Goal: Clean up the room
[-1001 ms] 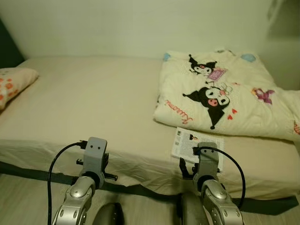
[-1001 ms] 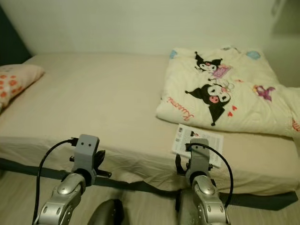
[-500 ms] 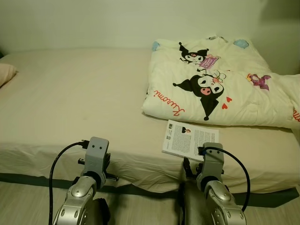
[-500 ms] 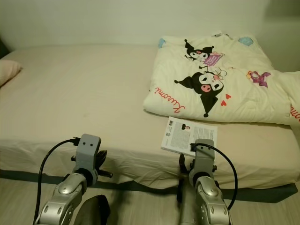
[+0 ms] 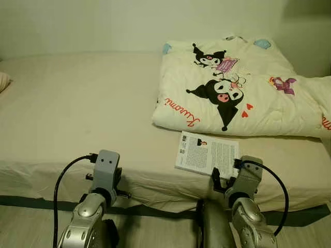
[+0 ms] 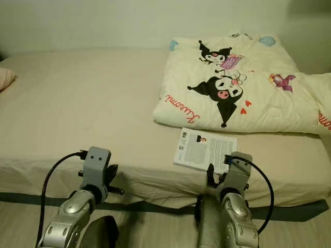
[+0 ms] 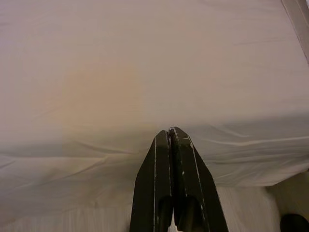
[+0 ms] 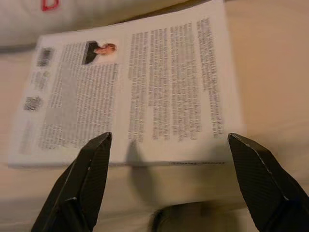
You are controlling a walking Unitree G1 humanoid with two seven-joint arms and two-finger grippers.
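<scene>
- Pillow (image 6: 4, 78): a sliver of pale, soft fabric at the far left edge of the frame, lying on the bed.
- Bed (image 5: 77, 113): a broad mattress under a smooth cream sheet that spans the middle of the frame; the sheet gathers into fine wrinkles where it folds over the front edge, above a dark band along the base.
- Left gripper (image 7: 170, 140): held low before the bed's front edge, lower left of the head views; its two long black fingers are pressed flat together with nothing between them. A black cable loops from the grey wrist block.
- Floor (image 5: 31, 227): pale wood-grain planks along the bottom of the frame.
- Booklet (image 5: 207, 153): a thin, flat, rectangular printed booklet, white with dense columns of small text and a small portrait at one corner. It lies flat on the sheet near the bed's front edge, lower centre-right, just in front of the quilt.
- Right gripper (image 8: 169, 154): just before the booklet's near edge, lower right of the head views; its tapering black fingers (image 8: 94, 169) are spread wide, one near the middle of that edge and one by its right corner, holding nothing.
- Quilt (image 5: 232, 98): a puffy, folded cream quilt, upper right of the frame, printed with black-and-white cartoon characters, red script and small hearts; it rests on the bed against the wall (image 5: 103, 23), which is plain and pale.
</scene>
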